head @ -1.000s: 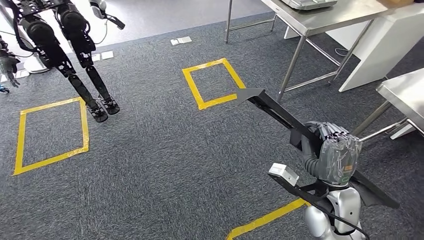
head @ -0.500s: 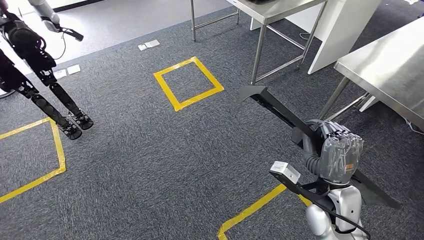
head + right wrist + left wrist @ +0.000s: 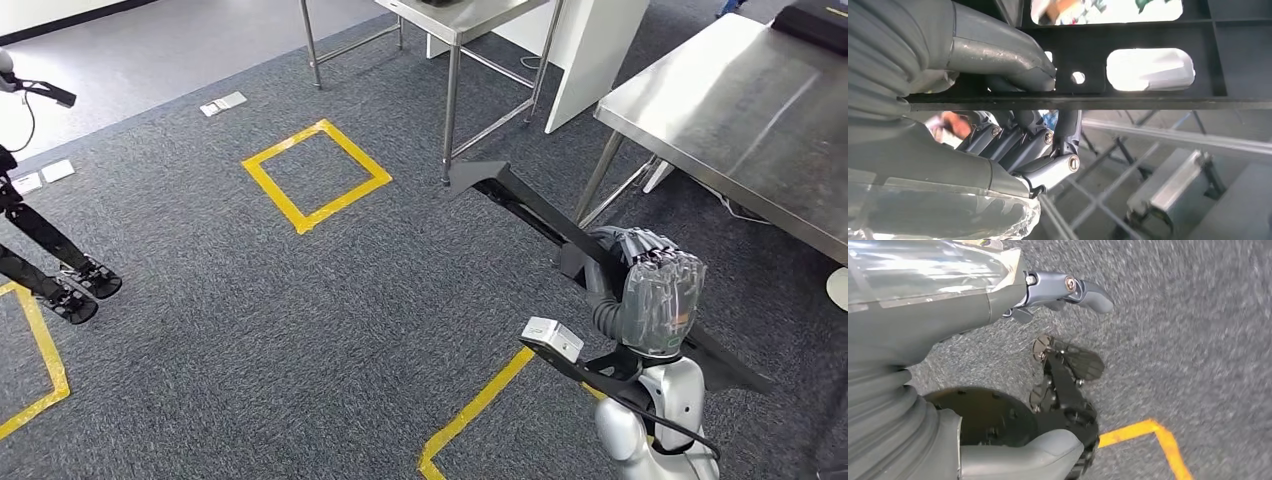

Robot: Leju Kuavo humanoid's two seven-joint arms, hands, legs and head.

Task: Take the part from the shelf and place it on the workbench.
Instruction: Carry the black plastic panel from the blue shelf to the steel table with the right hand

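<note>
The part (image 3: 520, 205) is a long, flat black frame with cut-outs. My right hand (image 3: 655, 295) grips it near its middle and holds it out slanted over the carpet, one end pointing ahead and to the left. In the right wrist view the thumb (image 3: 998, 55) lies on one face of the part (image 3: 1158, 97) and the fingers (image 3: 1048, 150) curl round the other. The steel workbench (image 3: 740, 110) stands ahead on the right, its near edge beyond the part. My left hand (image 3: 923, 330) hangs over the carpet with fingers apart and nothing in it.
A second steel table (image 3: 470, 15) stands at the back with a white panel (image 3: 585, 50) beside it. Yellow tape squares (image 3: 315, 175) mark the grey carpet, and a tape line (image 3: 480, 400) runs near me. Another robot's legs (image 3: 60, 285) stand at the far left.
The camera has turned to the right: floor marks and the other robot's legs slid left, and the workbench came further into view. My right hand keeps its grip on the part.
</note>
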